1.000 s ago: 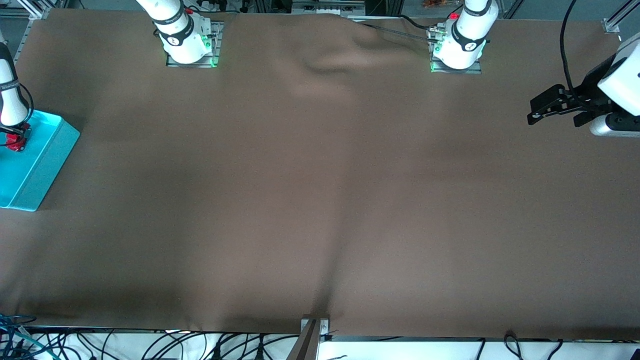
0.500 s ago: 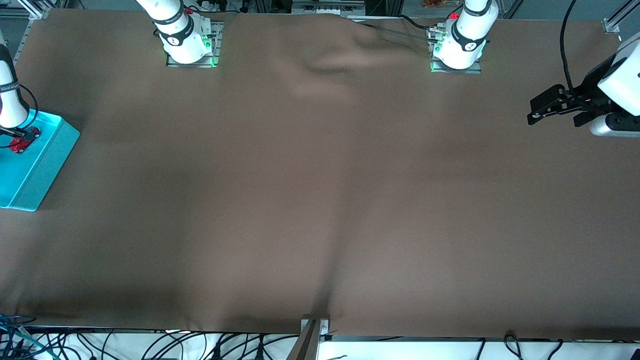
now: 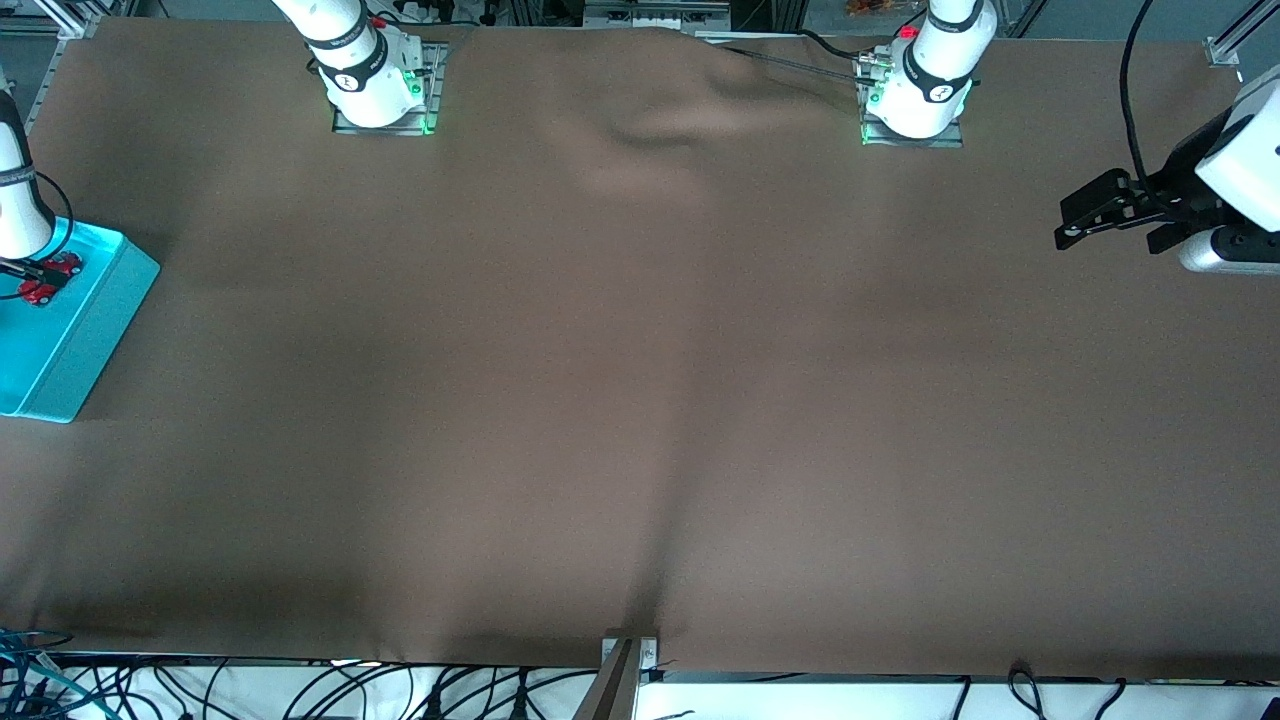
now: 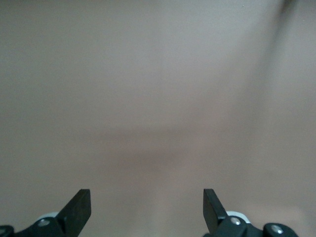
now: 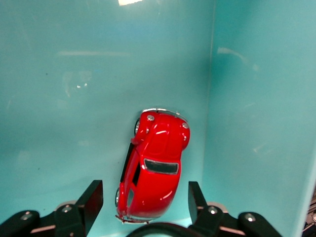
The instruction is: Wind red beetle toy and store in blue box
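Red beetle toy (image 5: 154,165): seen lying on the floor of the blue box (image 3: 88,320), close beside one of the box's sloping side walls, its wheels down and its rounded roof up; in the front view only a small red patch (image 3: 45,280) is seen next to the right arm.
Blue box: set at the right arm's end of the table, partly cut off by the edge of the front view; one long wall is turned toward the middle of the table.
Right gripper (image 5: 145,200): held low over the inside of the blue box, straight above the toy. Its fingers (image 5: 91,197) are spread to either side of the car's rear with a gap on each side, so nothing is clamped and the toy is not touched.
Left gripper (image 3: 1075,225): held over bare cloth at the left arm's end of the table, where that arm waits; its fingers (image 4: 79,210) are seen wide apart with nothing between them.
Table (image 3: 640,400): covered by a brown cloth, rumpled between the two arm bases.
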Robot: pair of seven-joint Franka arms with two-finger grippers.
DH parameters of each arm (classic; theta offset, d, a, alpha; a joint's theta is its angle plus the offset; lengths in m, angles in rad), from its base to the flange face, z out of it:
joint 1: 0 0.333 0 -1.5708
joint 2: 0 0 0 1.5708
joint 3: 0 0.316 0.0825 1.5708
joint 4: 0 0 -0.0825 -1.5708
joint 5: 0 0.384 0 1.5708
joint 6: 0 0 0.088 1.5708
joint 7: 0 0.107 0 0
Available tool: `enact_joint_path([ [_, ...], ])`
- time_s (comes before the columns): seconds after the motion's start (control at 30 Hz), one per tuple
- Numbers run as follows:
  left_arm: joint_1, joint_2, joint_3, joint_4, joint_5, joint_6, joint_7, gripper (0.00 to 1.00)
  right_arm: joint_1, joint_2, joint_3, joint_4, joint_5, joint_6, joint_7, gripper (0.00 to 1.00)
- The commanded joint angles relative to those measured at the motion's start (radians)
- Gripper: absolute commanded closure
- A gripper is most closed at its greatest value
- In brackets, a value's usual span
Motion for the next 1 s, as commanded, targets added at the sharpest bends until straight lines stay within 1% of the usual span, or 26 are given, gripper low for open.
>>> enact_joint_path([
  [0.0,-0.004,0.000,0.009,0.002,-0.017,0.007,0.000,0.00,-0.019,-0.021,0.027,0.024,0.017,-0.038,-0.018,0.04],
  [0.03,-0.004,0.000,0.009,0.002,-0.017,0.007,0.000,0.00,-0.019,-0.027,0.027,0.022,0.017,-0.038,-0.017,0.00],
  [0.2,-0.004,0.000,0.009,0.002,-0.017,0.008,0.000,0.00,-0.019,-0.048,0.049,0.022,0.018,-0.047,-0.011,0.00],
  [0.3,-0.003,0.000,0.009,0.002,-0.017,0.008,0.000,0.00,-0.018,-0.050,0.050,0.024,0.017,-0.075,-0.008,0.00],
  [0.4,-0.003,0.000,0.009,0.002,-0.017,0.008,0.000,0.00,-0.018,-0.058,0.072,0.025,0.018,-0.104,-0.006,0.00],
  [0.5,-0.003,0.000,0.009,0.002,-0.017,0.008,0.000,0.00,-0.018,-0.076,0.078,0.035,0.018,-0.133,0.000,0.00],
  [0.6,-0.003,0.000,0.009,0.002,-0.017,0.008,0.000,0.00,-0.018,-0.081,0.081,0.074,0.015,-0.201,-0.004,0.00],
  [0.8,-0.003,0.000,0.009,0.002,-0.017,0.008,0.000,0.00,-0.016,-0.081,0.099,0.202,0.009,-0.397,-0.018,0.00],
  [0.87,-0.003,0.000,0.010,0.002,-0.017,0.008,0.000,0.00,-0.016,-0.081,0.110,0.223,0.009,-0.426,-0.020,0.00],
  [0.97,-0.001,0.000,0.009,0.002,-0.017,0.008,0.000,0.00,-0.015,-0.082,0.131,0.239,0.008,-0.436,-0.014,0.00],
])
